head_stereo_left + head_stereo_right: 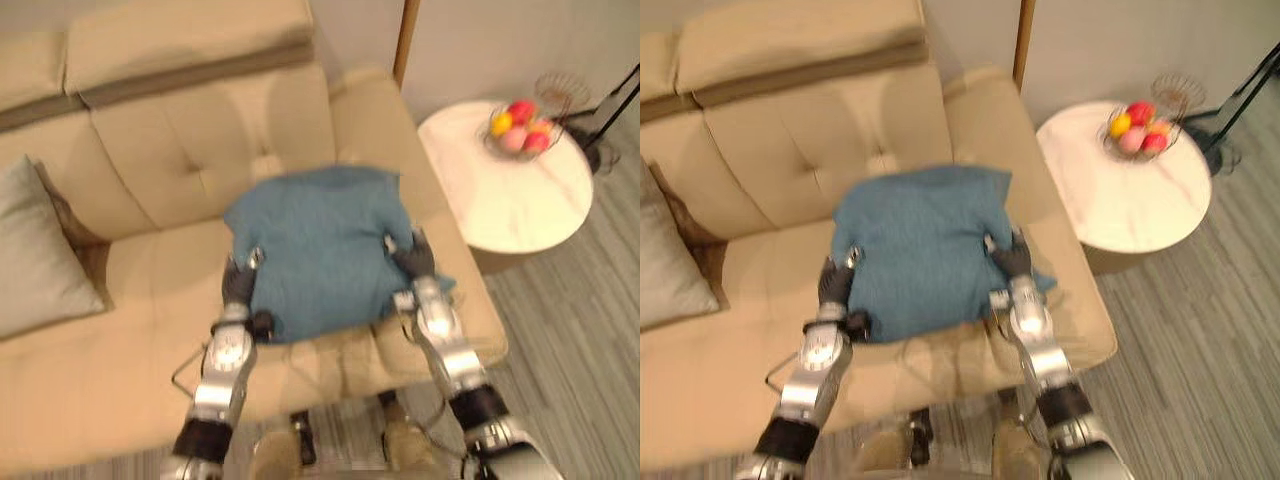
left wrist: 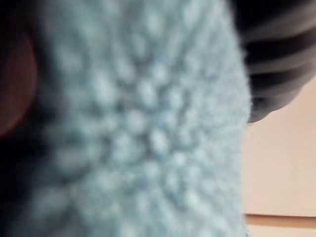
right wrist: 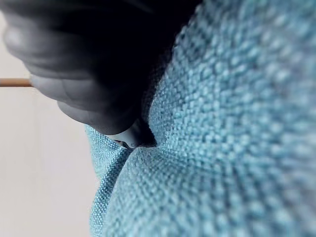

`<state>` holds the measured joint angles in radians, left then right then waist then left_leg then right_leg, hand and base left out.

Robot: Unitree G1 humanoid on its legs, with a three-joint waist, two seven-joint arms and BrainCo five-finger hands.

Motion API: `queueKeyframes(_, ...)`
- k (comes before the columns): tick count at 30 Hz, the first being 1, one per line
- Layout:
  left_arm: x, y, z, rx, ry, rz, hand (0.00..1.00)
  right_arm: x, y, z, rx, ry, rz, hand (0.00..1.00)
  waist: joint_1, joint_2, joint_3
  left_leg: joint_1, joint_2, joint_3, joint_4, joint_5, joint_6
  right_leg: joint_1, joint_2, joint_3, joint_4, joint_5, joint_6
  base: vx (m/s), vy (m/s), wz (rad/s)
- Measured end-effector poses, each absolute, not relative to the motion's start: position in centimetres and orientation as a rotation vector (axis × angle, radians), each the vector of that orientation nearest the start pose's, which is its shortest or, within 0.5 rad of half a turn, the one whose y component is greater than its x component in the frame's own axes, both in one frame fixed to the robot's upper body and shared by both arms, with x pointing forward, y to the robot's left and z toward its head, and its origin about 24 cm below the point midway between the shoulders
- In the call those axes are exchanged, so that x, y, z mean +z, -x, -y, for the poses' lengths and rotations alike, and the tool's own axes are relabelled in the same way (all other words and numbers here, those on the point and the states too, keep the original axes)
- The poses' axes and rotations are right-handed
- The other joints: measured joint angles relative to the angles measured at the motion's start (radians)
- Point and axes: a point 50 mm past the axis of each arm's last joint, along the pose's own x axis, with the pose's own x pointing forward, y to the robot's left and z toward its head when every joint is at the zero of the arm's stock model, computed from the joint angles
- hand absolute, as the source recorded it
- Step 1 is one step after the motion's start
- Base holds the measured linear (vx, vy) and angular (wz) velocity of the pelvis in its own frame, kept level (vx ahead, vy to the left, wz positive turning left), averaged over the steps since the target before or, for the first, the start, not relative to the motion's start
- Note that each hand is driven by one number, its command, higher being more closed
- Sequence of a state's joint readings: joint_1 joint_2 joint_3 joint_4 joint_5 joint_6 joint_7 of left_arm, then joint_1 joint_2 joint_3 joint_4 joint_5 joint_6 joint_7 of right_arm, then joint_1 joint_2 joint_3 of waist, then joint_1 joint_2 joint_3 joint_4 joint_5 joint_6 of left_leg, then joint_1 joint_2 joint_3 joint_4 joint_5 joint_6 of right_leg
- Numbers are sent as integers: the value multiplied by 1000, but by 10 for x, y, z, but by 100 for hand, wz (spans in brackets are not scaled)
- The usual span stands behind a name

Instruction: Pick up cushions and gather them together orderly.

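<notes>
While left hand [image 1: 238, 285] and right hand [image 1: 412, 258] pinch the blue cushion's [image 1: 320, 250] side edges, sofa [image 1: 150, 290] lies below. Open seat spreads leftward.

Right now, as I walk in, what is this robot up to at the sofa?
The robot has a blue cushion between its two hands, the left hand at one edge and the right hand at the opposite edge. The cushion is over the seat of the beige sofa, at the end nearest the round white table. A pale grey cushion leans at the far left of the sofa, apart from the blue one, so the two are not yet gathered.
</notes>
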<state>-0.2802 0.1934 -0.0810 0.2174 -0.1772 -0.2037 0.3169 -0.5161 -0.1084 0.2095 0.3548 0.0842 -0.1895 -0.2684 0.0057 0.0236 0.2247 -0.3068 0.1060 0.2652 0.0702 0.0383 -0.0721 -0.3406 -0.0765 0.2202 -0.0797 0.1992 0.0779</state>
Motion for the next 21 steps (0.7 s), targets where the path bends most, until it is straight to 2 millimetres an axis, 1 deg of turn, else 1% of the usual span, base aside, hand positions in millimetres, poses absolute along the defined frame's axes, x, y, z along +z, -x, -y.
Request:
queueKeyframes(1, 110, -320, -172, 219, -3, 313, 100, 142, -349, 99, 12, 64, 381, 100, 15, 1, 35, -16, -1, -10, -13, 28, -1, -12, -1, -19, -12, 15, -2, -220, -79, 34)
queueKeyframes(2, 144, -340, -172, 244, -21, 402, 100, 173, -362, 97, -27, 58, 451, 100, 24, 6, 81, -31, -1, -30, -32, 59, -3, -22, 2, -49, -17, 30, -7, -220, -77, 39)
queueKeyframes(3, 161, -347, -172, 253, -28, 446, 100, 186, -366, 97, -43, 47, 481, 100, 30, 5, 93, -46, 1, -42, -38, 72, -7, -34, 5, -64, -17, 35, -12, -212, -75, 45)
queueKeyframes(4, 189, -357, -170, 267, -40, 519, 100, 210, -371, 98, -75, 22, 535, 100, 38, 6, 114, -70, 4, -59, -42, 89, -8, -51, 8, -88, -17, 46, -17, -194, -80, 48)
queueKeyframes(5, 234, -366, -167, 285, -56, 635, 100, 247, -377, 100, -120, -22, 617, 100, 40, 7, 142, -98, 9, -80, -68, 126, -13, -77, 14, -118, -18, 59, -23, -181, -82, 48)
queueKeyframes(6, 253, -369, -165, 296, -55, 681, 100, 264, -378, 100, -141, -40, 652, 100, 40, 7, 155, -104, 10, -92, -84, 143, -10, -86, 17, -129, -18, 64, -26, -154, -70, 44)
queueKeyframes(7, 277, -370, -162, 307, -51, 740, 100, 284, -378, 99, -164, -62, 695, 100, 40, 6, 175, -104, 11, -102, -109, 165, -14, -91, 20, -140, -18, 66, -29, -135, -51, 24)
queueKeyframes(9, 320, -371, -160, 349, -39, 831, 100, 322, -379, 97, -209, -99, 763, 100, 43, 8, 184, -121, 12, -127, -162, 207, -15, -123, 26, -158, -19, 75, -32, -115, -40, 19)
queueKeyframes(10, 335, -372, -159, 357, -28, 853, 100, 333, -379, 95, -216, -112, 776, 100, 43, 8, 184, -136, 13, -132, -164, 212, -14, -136, 27, -164, -19, 77, -33, -73, -13, 16)
queueKeyframes(11, 355, -371, -158, 369, -15, 885, 100, 350, -377, 94, -225, -127, 806, 0, 43, 8, 184, -161, 12, -139, -165, 216, -11, -157, 27, -169, -19, 80, -33, -61, 13, 15)
queueKeyframes(12, 375, -369, -159, 396, -11, 915, 0, 366, -375, 92, -231, -141, 833, 0, 43, 9, 185, -190, 11, -145, -165, 221, -12, -181, 26, -175, -20, 82, -33, -56, 25, 15)
queueKeyframes(13, 385, -368, -160, 408, -8, 928, 0, 374, -374, 92, -237, -145, 848, 0, 41, 12, 187, -207, 10, -152, -165, 225, -10, -195, 25, -181, -20, 83, -34, -42, 42, 19)
queueKeyframes(15, 410, -365, -160, 430, 8, 949, 0, 387, -375, 98, -255, -169, 853, 0, 42, 15, 191, -264, 10, -173, -165, 235, -11, -242, 25, -202, -20, 85, -35, -29, 49, 22)
queueKeyframes(17, 419, -365, -160, 437, 42, 945, 0, 391, -379, 103, -263, -175, 830, 0, 41, 16, 206, -295, 11, -183, -165, 240, -10, -265, 25, -217, -20, 85, -35, -13, 67, 18)
queueKeyframes(19, 421, -365, -165, 444, 104, 929, 0, 390, -381, 103, -238, -198, 814, 0, 42, 16, 211, -346, 12, -185, -165, 247, -13, -309, 25, -226, -20, 86, -36, 5, 99, 13)
queueKeyframes(21, 419, -367, -168, 439, 160, 902, 0, 389, -384, 107, -214, -209, 794, 0, 42, 16, 238, -370, 16, -193, -165, 252, -14, -328, 25, -238, -20, 87, -37, 30, 106, 11)
